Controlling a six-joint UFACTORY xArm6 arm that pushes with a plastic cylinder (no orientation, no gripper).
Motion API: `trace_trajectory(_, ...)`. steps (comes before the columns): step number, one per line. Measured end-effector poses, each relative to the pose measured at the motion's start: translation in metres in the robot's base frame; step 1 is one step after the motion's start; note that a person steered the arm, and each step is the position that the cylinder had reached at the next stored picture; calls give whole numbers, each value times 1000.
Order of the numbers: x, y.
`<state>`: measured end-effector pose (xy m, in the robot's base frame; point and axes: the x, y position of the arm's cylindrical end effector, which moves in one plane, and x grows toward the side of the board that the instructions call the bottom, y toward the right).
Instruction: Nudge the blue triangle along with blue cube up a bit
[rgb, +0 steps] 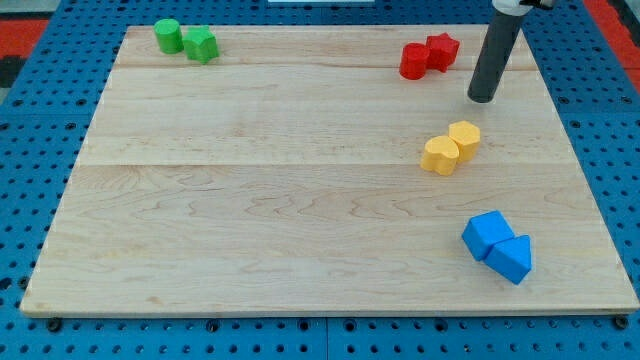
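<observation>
The blue cube (486, 233) and the blue triangle (512, 258) touch each other at the board's lower right, the triangle below and right of the cube. My tip (482, 98) rests on the board near the upper right, well above both blue blocks and just right of the red blocks.
A red cylinder (413, 61) and a red star-shaped block (441, 50) sit at the upper right. A yellow heart-shaped block (439, 155) and a yellow hexagon (464, 138) lie between my tip and the blue blocks. A green cylinder (167, 36) and a green block (201, 44) sit at the upper left. The wooden board (250, 200) lies on a blue pegboard.
</observation>
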<state>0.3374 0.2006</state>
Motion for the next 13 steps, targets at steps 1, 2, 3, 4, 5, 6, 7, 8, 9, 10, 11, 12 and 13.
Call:
trace_trajectory(1, 0, 2)
trace_trajectory(2, 0, 2)
trace_trajectory(3, 2, 2)
trace_trajectory(4, 16, 8)
trace_trajectory(5, 18, 14)
trace_trajectory(6, 15, 18)
trace_trajectory(7, -23, 1)
trace_trajectory(8, -41, 1)
trace_trajectory(9, -47, 24)
trace_trajectory(10, -73, 21)
trace_trajectory(11, -75, 21)
trace_trajectory(12, -50, 24)
trace_trajectory(13, -8, 24)
